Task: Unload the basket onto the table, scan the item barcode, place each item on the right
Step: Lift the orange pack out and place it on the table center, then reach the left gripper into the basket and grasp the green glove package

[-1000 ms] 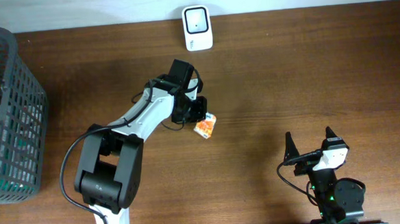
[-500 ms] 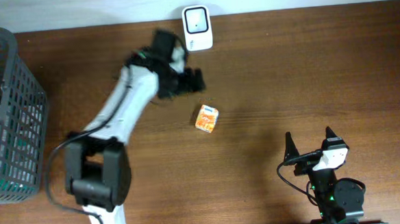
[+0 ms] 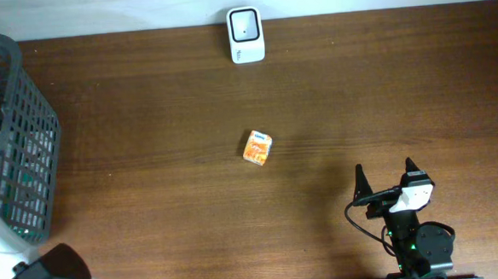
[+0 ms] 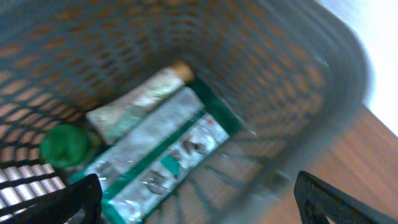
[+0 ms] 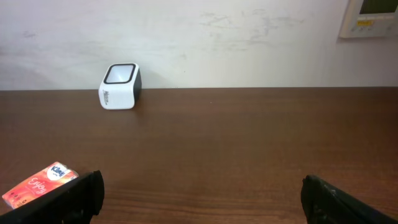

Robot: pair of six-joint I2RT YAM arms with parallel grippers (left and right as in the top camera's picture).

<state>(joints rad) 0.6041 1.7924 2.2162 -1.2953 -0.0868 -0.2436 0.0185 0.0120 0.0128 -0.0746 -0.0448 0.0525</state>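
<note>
The item, a small orange packet (image 3: 256, 148), lies by itself on the brown table in the overhead view, below the white barcode scanner (image 3: 246, 35) at the far edge. The right wrist view shows the packet (image 5: 38, 184) at its lower left and the scanner (image 5: 120, 86) further back. My right gripper (image 5: 202, 186) is open and empty near the front edge, also seen from overhead (image 3: 384, 171). My left gripper (image 4: 198, 193) is open and empty, hovering over the inside of the grey basket (image 4: 280, 74); the image is blurred.
The grey mesh basket (image 3: 26, 125) stands at the table's left edge. Inside it lie a silver-and-green pack (image 4: 161, 155), a pale tube (image 4: 134, 102) and a green cap (image 4: 64, 144). A white wall runs behind the table.
My left gripper opened, and the orange packet rests on the table. The left arm swung away to the left, over the basket. The right arm stayed still.
</note>
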